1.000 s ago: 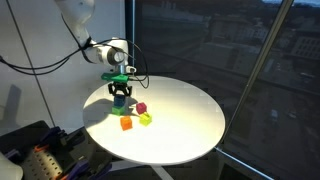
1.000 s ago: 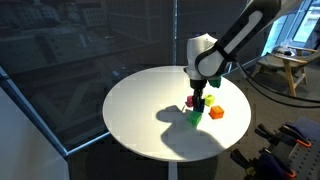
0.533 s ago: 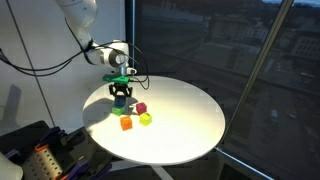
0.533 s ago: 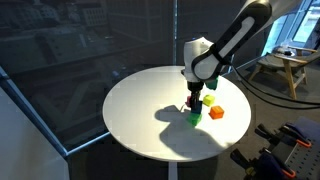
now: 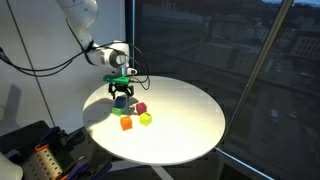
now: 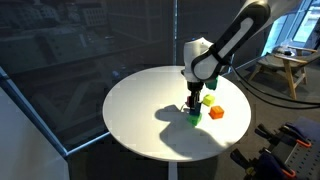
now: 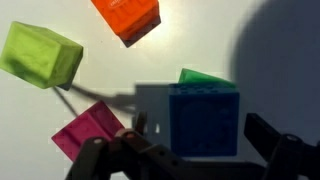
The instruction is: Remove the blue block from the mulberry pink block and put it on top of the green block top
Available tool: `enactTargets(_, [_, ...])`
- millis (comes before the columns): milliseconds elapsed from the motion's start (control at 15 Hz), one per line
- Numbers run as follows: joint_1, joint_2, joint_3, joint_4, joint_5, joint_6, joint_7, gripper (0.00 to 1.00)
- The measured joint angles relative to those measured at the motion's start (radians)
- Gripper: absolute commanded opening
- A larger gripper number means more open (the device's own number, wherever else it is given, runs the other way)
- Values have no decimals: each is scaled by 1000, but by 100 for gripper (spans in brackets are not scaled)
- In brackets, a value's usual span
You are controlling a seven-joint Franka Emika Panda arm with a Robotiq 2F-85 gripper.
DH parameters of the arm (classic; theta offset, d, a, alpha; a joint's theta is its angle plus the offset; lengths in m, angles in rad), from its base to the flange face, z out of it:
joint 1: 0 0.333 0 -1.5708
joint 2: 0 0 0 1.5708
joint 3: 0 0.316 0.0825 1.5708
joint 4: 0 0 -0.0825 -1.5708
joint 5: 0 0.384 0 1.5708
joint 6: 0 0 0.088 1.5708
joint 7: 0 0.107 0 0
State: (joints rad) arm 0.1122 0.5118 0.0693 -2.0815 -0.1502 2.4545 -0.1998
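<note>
In the wrist view the blue block (image 7: pixel 204 120) sits on top of the green block (image 7: pixel 205 77), of which only an edge shows behind it. My gripper (image 7: pixel 201 130) is open, one finger on each side of the blue block with a gap between. The mulberry pink block (image 7: pixel 88 132) lies apart, to the left, with nothing on it. In both exterior views the gripper (image 5: pixel 121 98) (image 6: pixel 194 105) points straight down over the stack. The green block (image 6: pixel 194 119) shows under it.
An orange block (image 7: pixel 128 17) (image 5: pixel 126 124) and a yellow-green block (image 7: pixel 40 55) (image 5: pixel 146 119) lie close by on the round white table (image 5: pixel 185 120). The table's edge curves near a dark glass wall. Equipment stands on the floor beside the table.
The gripper shifted slightly with the blue block onto the green block, then its jaws opened and let go of the blue block.
</note>
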Motion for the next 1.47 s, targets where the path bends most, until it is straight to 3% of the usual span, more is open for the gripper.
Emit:
enactTargets(733, [-31,-87,-15,-4,7,-59,20,100])
enactTargets(1467, [-61,-266,-43,-64,143,-169,254,100])
